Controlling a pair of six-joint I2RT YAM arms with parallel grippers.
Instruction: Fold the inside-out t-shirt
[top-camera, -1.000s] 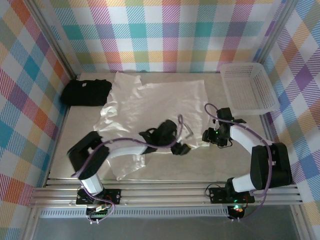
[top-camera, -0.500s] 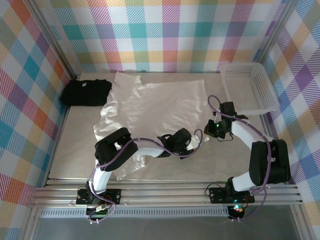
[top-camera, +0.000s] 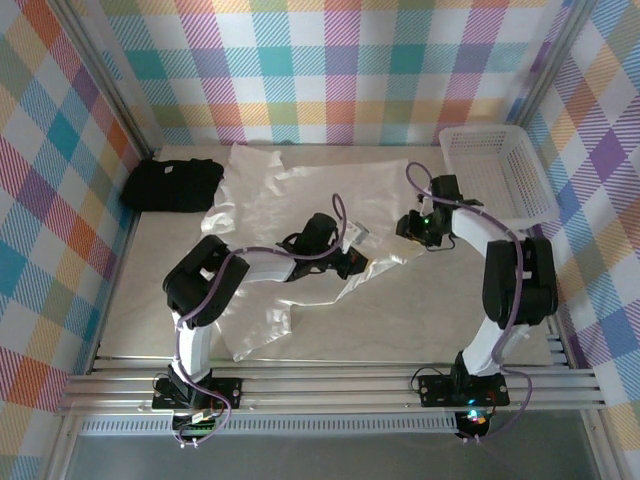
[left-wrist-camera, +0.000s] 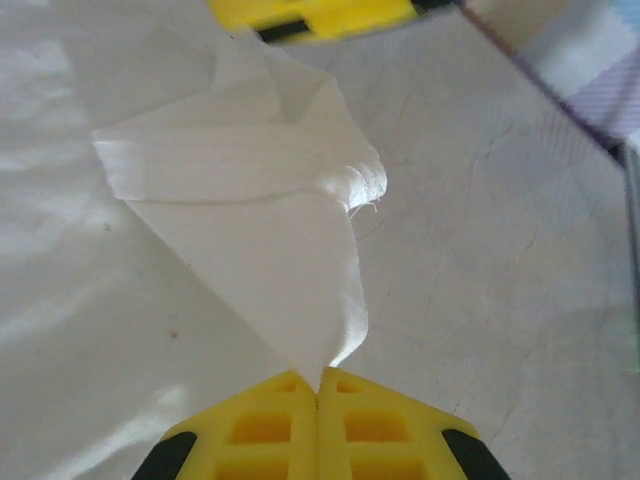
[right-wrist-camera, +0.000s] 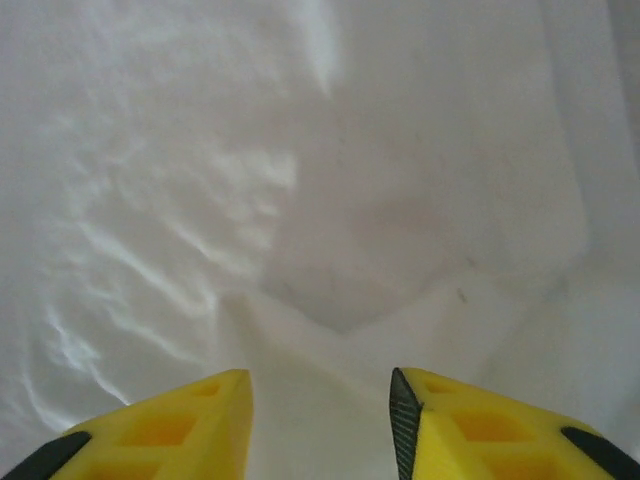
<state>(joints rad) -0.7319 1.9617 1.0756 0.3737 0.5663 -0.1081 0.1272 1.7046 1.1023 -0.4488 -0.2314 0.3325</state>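
Observation:
The inside-out t-shirt (top-camera: 300, 205) is a white cloth spread over the middle of the table, with a flap (top-camera: 262, 322) reaching toward the near edge. My left gripper (top-camera: 352, 262) is at its right near part. In the left wrist view the yellow jaws (left-wrist-camera: 318, 385) are shut on a corner of the shirt (left-wrist-camera: 250, 200), which rises in a creased peak off the table. My right gripper (top-camera: 410, 226) hovers at the shirt's right edge. Its jaws (right-wrist-camera: 320, 400) stand open above flat white fabric (right-wrist-camera: 330, 220), with nothing between them.
A black t-shirt (top-camera: 172, 184) lies bunched at the back left. A white plastic basket (top-camera: 495, 185) stands at the back right, close to the right arm. Checked walls close the table in on three sides. Bare tabletop (top-camera: 420, 310) lies at the near right.
My left gripper has shut on the shirt's corner and carried it back and to the left. The right gripper has moved toward the back along the shirt's right edge, and its jaws have narrowed a little.

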